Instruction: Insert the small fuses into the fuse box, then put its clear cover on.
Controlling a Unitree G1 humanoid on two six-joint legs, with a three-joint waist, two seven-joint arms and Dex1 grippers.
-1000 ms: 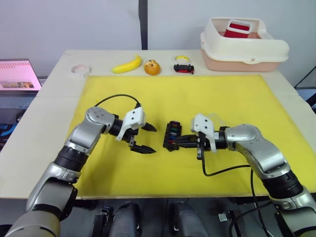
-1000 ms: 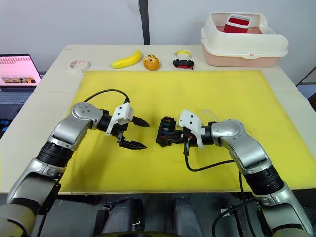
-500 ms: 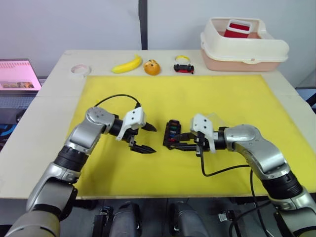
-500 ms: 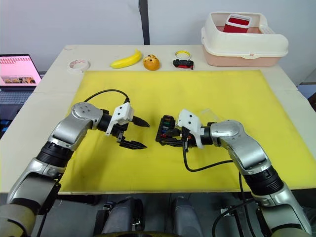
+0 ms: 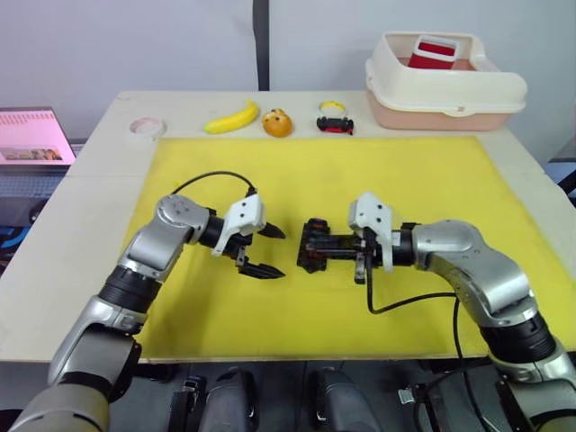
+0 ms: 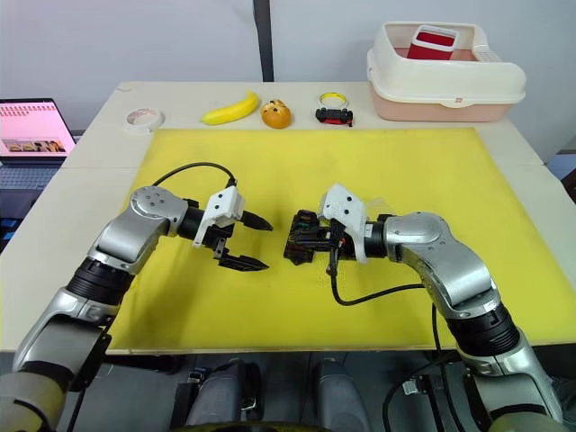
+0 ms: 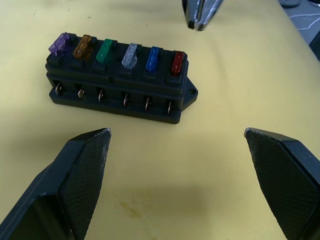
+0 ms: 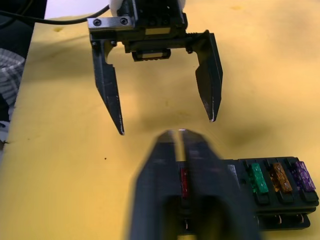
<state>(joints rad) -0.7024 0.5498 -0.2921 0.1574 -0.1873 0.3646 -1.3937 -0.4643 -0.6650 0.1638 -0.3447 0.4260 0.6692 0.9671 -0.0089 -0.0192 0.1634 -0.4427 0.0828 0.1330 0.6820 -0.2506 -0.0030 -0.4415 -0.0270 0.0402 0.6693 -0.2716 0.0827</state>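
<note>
1. Right end effector hangs over the fuse box, fingers pressed together above its red fuse.
2. Left end effector gapes empty just beside the box.
3. Six fuses sit in the box's slots.

Right hand over fuse box

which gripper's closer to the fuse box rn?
Right. The right gripper, fingers shut, sits over the fuse box at its red-fuse end. The left gripper hangs open beside the box, apart from it.
</note>
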